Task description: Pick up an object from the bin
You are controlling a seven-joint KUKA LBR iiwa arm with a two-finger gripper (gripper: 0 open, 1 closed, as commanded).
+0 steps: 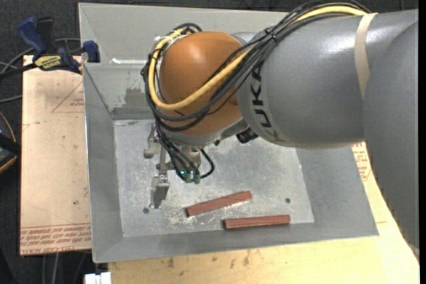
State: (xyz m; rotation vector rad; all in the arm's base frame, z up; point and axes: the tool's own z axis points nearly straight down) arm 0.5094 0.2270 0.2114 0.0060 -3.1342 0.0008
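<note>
The arm (319,76) reaches in from the right, its orange cover (196,76) and cables over the middle of the bin (100,143). Below the cover the jaws hang down over the left part of the bin floor, tips close to the floor. Whether they are apart or together cannot be told, and nothing shows between them. Two reddish-brown bars lie flat on the floor near the front wall. The upper bar (218,203) is tilted, its left end lower, near the jaws but to their right and apart from them. The lower bar (256,221) lies almost level just beyond it, farther right, not touching it.
</note>
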